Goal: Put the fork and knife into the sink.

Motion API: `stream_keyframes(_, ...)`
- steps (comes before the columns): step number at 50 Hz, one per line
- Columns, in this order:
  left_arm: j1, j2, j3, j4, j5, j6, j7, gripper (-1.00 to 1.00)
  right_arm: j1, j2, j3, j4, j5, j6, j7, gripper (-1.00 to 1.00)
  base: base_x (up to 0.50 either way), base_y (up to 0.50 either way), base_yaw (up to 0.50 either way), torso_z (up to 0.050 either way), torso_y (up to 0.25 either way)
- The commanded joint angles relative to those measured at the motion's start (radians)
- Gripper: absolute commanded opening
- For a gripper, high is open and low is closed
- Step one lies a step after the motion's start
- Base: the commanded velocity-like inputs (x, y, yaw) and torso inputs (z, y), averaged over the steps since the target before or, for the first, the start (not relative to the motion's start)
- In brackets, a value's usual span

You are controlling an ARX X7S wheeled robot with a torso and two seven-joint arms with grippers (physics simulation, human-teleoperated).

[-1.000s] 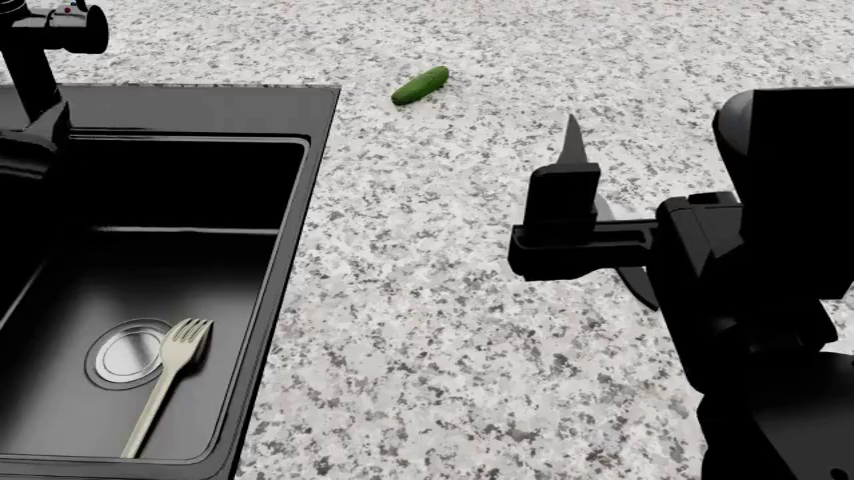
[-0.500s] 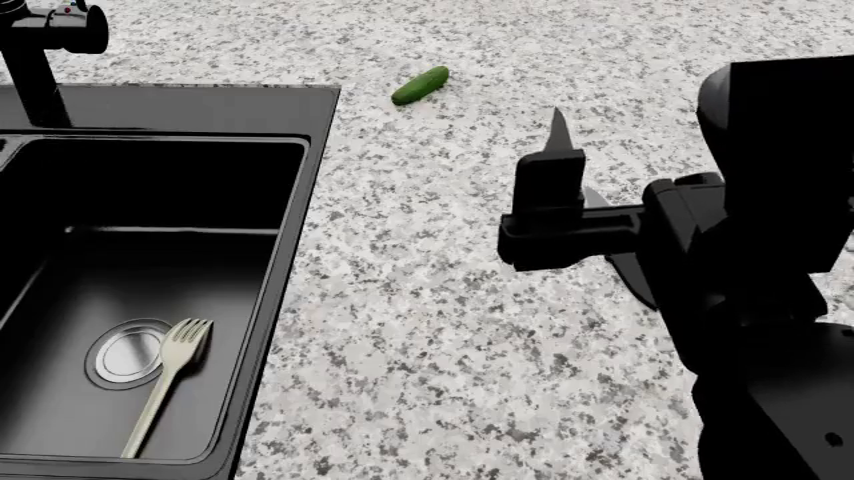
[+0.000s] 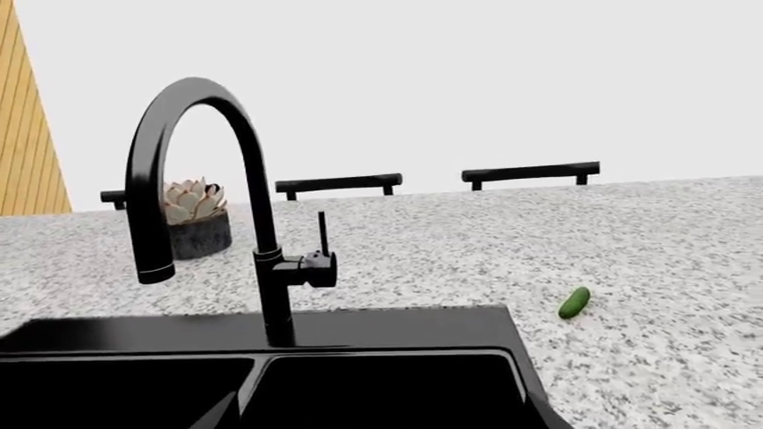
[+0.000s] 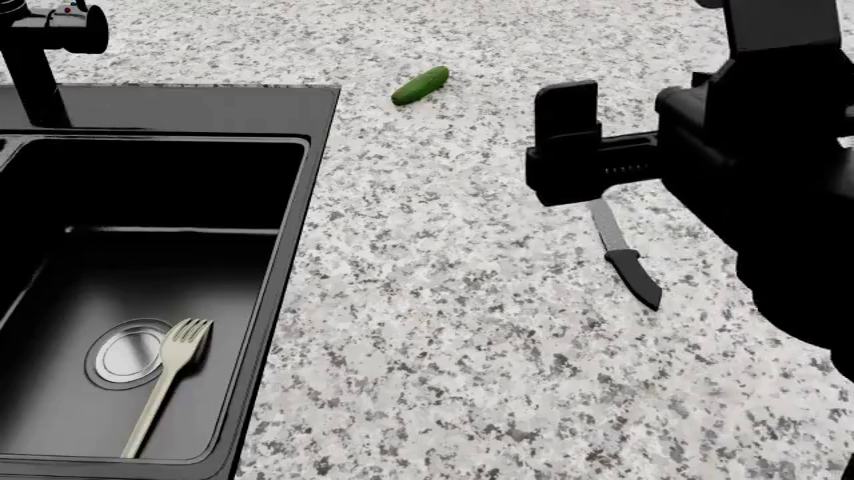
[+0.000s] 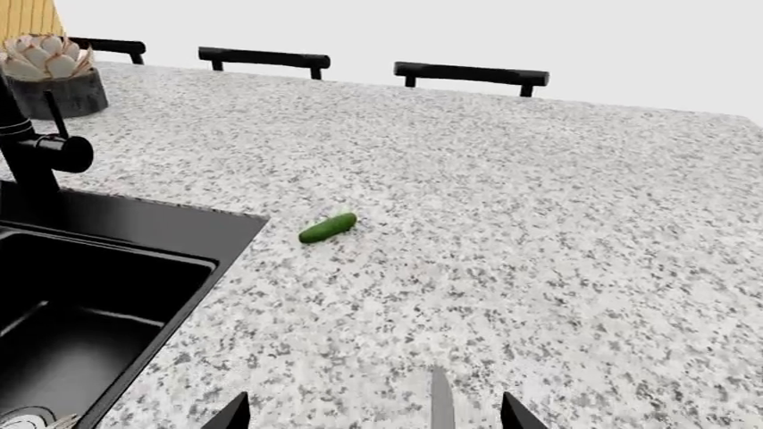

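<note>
The cream fork [image 4: 167,385] lies in the black sink's [image 4: 200,100] right basin, its tines beside the round silver drain [image 4: 130,355]. On the speckled counter to the right lies the knife [image 4: 625,255], black handle towards me, with the blade's far end hidden under my right arm. My right gripper [image 5: 375,416] hangs open above the blade; the grey blade tip [image 5: 440,402] shows between its fingertips [image 5: 234,413] without touching them. One of its fingers [image 4: 567,112] shows in the head view. My left gripper's own fingertips show at the bottom edge of the left wrist view.
A small green cucumber [image 4: 420,85] lies on the counter beyond the sink's right corner. The black faucet [image 3: 203,179] stands behind the sink. A potted succulent [image 3: 191,219] and black chair backs [image 3: 531,172] sit at the counter's far edge.
My right gripper has risen and shifted right, away from the counter, uncovering most of the knife, which stays where it was. The left arm has left the head view.
</note>
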Motion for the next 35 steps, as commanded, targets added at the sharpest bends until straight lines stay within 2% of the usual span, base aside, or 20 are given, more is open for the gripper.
stream_keyframes(1, 0.026, -0.009, 0.003, 0.011, 0.034, 0.028, 0.053, 1.0, 0.089, 0.065, -0.094, 0.203, 0.103, 0.004, 0.037, 1.0, 0.0, 0.0, 0.0, 0.0, 0.0)
stream_keyframes(5, 0.008, -0.004, 0.007, 0.008, 0.0, 0.023, 0.023, 1.0, 0.101, 0.076, -0.099, 0.247, 0.127, 0.006, 0.056, 1.0, 0.0, 0.0, 0.0, 0.0, 0.0)
stream_keyframes(16, 0.035, -0.011, 0.01, 0.016, 0.023, 0.043, 0.053, 1.0, 0.034, 0.117, -0.099, 0.297, 0.131, -0.061, 0.052, 1.0, 0.0, 0.0, 0.0, 0.0, 0.0)
stream_keyframes(22, 0.029, -0.015, 0.01, 0.013, 0.0, 0.041, 0.033, 1.0, 0.009, 0.123, -0.101, 0.305, 0.141, -0.055, 0.063, 1.0, 0.0, 0.0, 0.0, 0.0, 0.0)
stream_keyframes(30, 0.031, -0.011, 0.03, 0.017, 0.026, 0.051, 0.057, 1.0, 0.001, 0.128, -0.144, 0.362, 0.111, -0.103, 0.048, 1.0, 0.0, 0.0, 0.0, 0.0, 0.0)
stream_keyframes(35, 0.038, -0.011, 0.037, 0.016, 0.048, 0.063, 0.082, 1.0, 0.034, 0.119, -0.226, 0.433, 0.057, -0.168, -0.005, 1.0, 0.0, 0.0, 0.0, 0.0, 0.0)
